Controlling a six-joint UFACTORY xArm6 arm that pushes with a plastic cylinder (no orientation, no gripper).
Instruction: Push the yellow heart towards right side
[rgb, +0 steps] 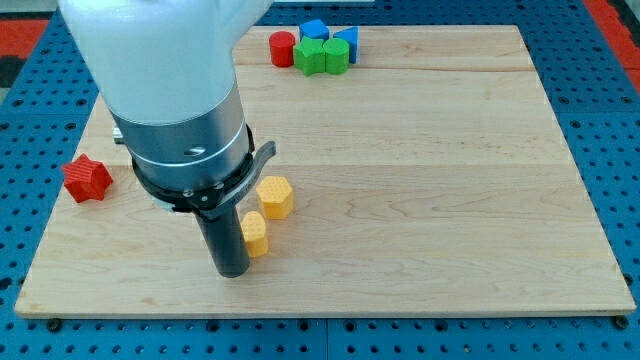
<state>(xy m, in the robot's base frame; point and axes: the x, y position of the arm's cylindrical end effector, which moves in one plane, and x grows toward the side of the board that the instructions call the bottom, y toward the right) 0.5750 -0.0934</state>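
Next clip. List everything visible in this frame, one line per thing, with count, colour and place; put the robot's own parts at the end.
yellow heart: 1, yellow, lower middle-left of the board, right beside the rod
yellow hexagon block: 1, yellow, just above and right of the heart
red star block: 1, red, at the board's left edge
red cylinder: 1, red, top edge, left end of the cluster
green blocks: 2, green, top edge, right of the red cylinder; shapes unclear
blue blocks: 2, blue, behind the green ones
wooden board: 1, light wood, fills most of the view
blue pegboard: 1, blue, around the board
my tip: 1, dark rod end, against the heart's left side
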